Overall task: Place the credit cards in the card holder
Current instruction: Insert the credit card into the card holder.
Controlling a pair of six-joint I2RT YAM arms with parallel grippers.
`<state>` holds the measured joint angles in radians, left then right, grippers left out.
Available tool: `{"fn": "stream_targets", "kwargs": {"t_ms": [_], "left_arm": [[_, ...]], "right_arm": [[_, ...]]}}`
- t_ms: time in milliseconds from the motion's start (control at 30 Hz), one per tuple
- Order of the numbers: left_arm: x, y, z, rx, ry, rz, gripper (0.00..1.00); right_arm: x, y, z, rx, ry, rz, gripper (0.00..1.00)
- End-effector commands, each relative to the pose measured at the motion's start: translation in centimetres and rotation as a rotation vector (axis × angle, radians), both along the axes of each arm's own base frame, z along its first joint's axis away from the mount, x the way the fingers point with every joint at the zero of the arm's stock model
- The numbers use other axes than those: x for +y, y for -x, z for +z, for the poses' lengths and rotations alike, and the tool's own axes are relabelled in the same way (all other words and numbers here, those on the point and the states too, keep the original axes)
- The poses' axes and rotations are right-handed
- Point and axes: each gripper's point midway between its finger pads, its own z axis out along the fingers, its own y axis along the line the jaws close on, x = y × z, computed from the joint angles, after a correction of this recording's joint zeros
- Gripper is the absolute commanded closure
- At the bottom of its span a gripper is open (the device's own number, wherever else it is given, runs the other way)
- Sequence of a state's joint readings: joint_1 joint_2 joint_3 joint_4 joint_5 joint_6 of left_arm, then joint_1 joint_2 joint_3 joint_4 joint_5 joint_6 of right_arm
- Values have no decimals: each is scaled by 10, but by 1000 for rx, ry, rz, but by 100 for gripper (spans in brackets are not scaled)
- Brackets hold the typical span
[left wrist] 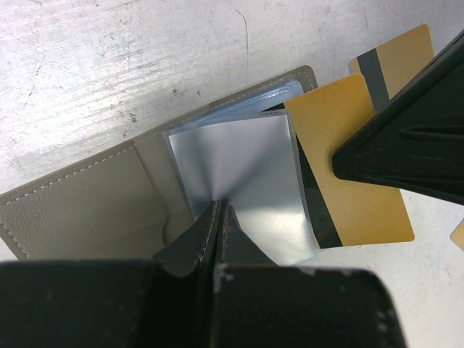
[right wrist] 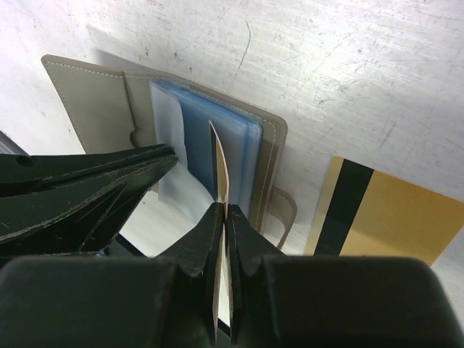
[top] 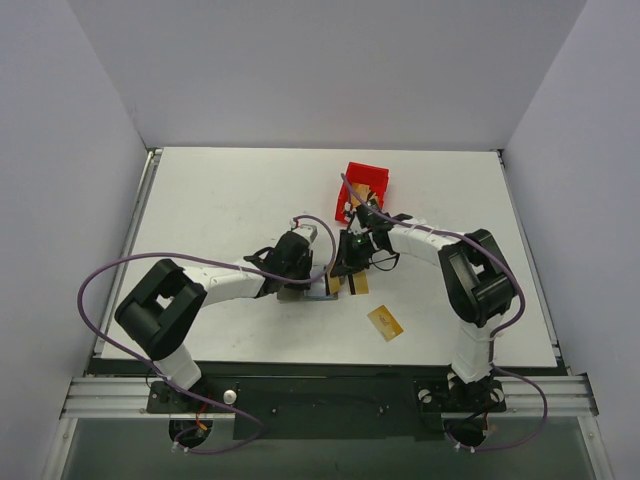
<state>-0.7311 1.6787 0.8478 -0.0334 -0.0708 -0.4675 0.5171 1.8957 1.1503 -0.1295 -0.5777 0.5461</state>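
Lying open on the white worktop (top: 220, 200), the card holder (left wrist: 80, 210) sat between the two arms, with its grey cover spread flat and its bluish sleeves (right wrist: 235, 138) fanned upward. The left claw (left wrist: 220, 212) was clamped together on the edge of one clear sleeve (left wrist: 239, 167), holding it raised. The right claw (right wrist: 221, 212) was pinched tight on a gold credit card (left wrist: 326, 123) (seen edge-on from its own wrist camera), and the card's black-striped end sat at the sleeves' opening. A second card (right wrist: 395, 217) lay flat just beside the holder. A third card (top: 385, 322) lay apart, nearer the arm bases. A red bin (top: 365, 183) stood behind them.
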Motion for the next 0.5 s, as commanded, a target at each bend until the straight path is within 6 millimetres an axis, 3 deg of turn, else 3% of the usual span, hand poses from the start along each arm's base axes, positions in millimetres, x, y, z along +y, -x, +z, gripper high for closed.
{"fn": "stream_targets", "kwargs": {"t_ms": [0, 200, 467], "left_arm": [[34, 28, -38, 135, -137, 14, 100], [28, 25, -30, 118, -100, 13, 100], [6, 13, 6, 28, 53, 3, 100]], "right_arm": [[1, 8, -9, 37, 24, 16, 100], [11, 6, -1, 33, -46, 15, 100], [26, 5, 14, 24, -150, 19, 100]]}}
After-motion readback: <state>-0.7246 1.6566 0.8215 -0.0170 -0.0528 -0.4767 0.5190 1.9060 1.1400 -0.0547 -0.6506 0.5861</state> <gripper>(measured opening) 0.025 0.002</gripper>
